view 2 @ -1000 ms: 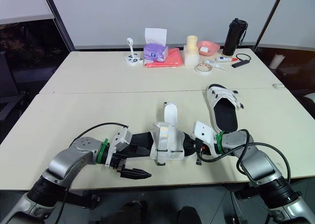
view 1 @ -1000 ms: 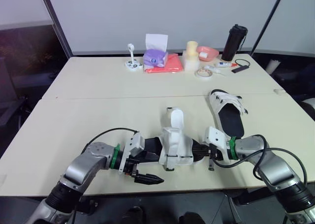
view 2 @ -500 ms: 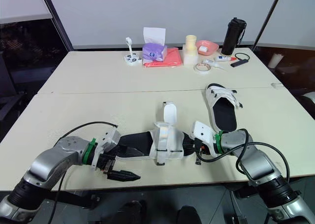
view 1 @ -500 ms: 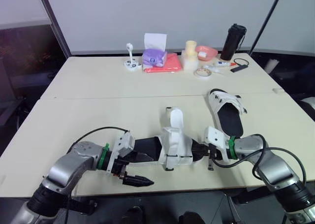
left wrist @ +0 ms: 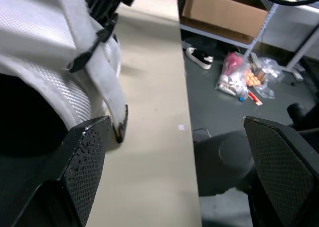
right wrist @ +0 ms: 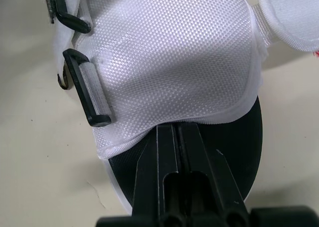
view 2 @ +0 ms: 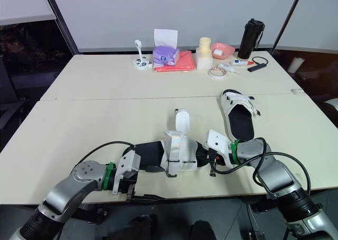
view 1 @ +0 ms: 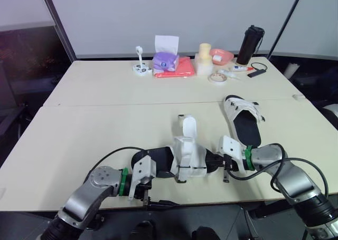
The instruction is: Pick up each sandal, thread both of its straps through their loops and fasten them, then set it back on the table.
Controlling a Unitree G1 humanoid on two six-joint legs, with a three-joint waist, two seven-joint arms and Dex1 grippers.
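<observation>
table [view 1: 95,124] bears near sandal [view 1: 190,153] | right arm low, reaching from sandal's right; right gripper [right wrist: 178,129] fingers pressed together, tips under sandal's white upper | left gripper [left wrist: 179,187] beside sandal's heel, fingers wide apart | second sandal [view 1: 245,118] behind-right

Bright, even light from overhead across the cream tabletop [view 1: 100,118]. Soft, short shadows lie under the white mesh sandal [view 1: 190,155], seen in the wrist views too. The dark background at the far left [view 1: 24,66] is dim. The grey floor [left wrist: 229,82] past the table edge is shaded.
</observation>
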